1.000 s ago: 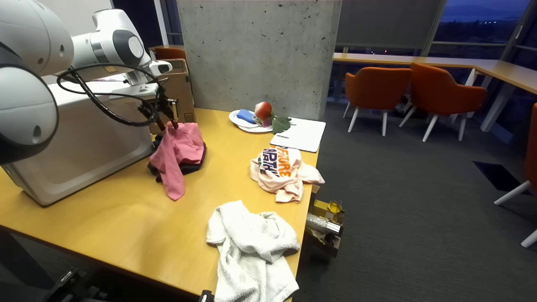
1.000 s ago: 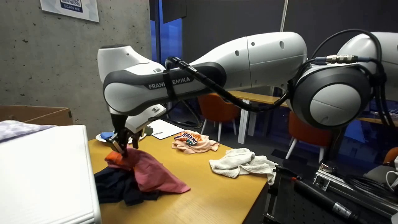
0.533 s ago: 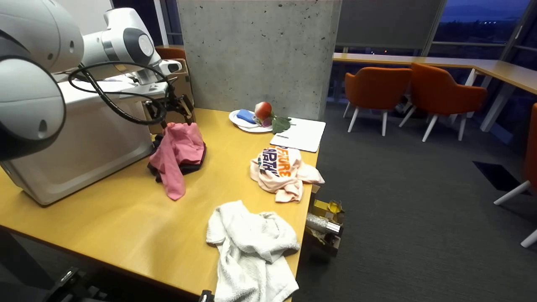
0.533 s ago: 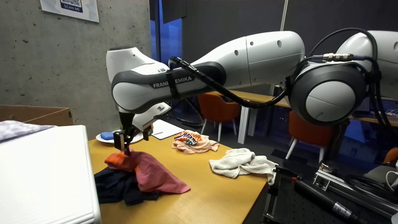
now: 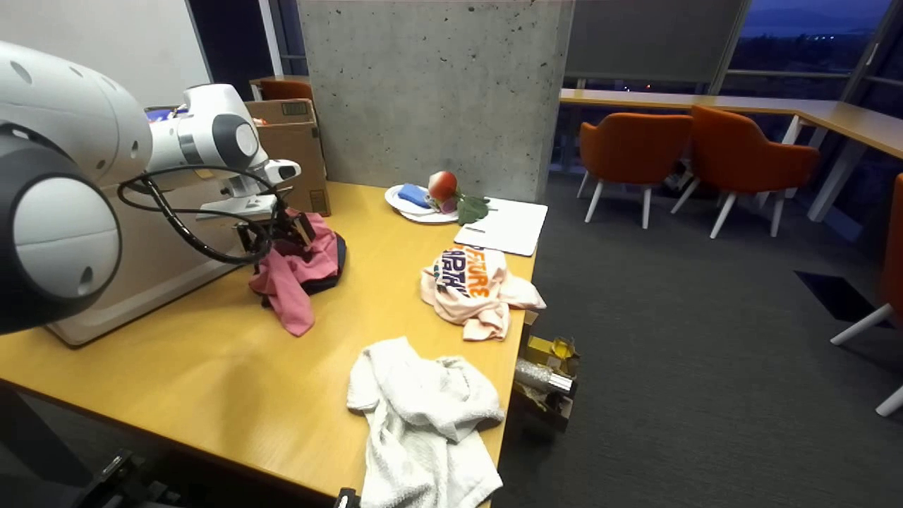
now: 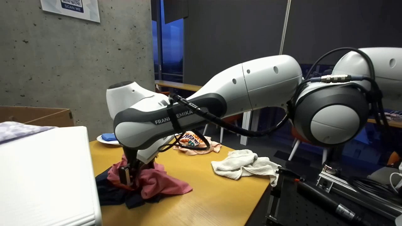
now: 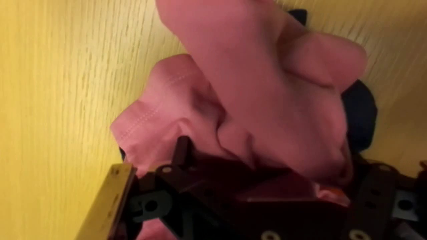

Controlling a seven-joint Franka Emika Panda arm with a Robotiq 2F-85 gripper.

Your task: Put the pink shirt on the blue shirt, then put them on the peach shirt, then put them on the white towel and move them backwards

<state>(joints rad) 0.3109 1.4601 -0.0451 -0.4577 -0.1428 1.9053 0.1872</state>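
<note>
Gripper (image 6: 138,175) lowered, pink shirt (image 6: 163,183), long tail (image 5: 289,296) away from pillar (image 5: 430,92)

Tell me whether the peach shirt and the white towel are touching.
Apart. In both exterior views, a strip of yellow tabletop shows between the peach shirt and the white towel.

Two slanted views, one from above

In an exterior view the camera looks down over the table (image 5: 374,296), the white towel (image 5: 423,416) nearest and the concrete pillar (image 5: 430,92) beyond, the arm (image 5: 77,127) at the left edge. In an exterior view it sits close by a white bin (image 6: 47,175), facing across the table at a shallower slant, the arm spanning the frame from the right. Both exterior views share the pink shirt (image 6: 163,182), peach shirt (image 5: 476,289) and white towel. The wrist camera faces down close over the pink shirt, the gripper (image 7: 267,181) at bottom
</note>
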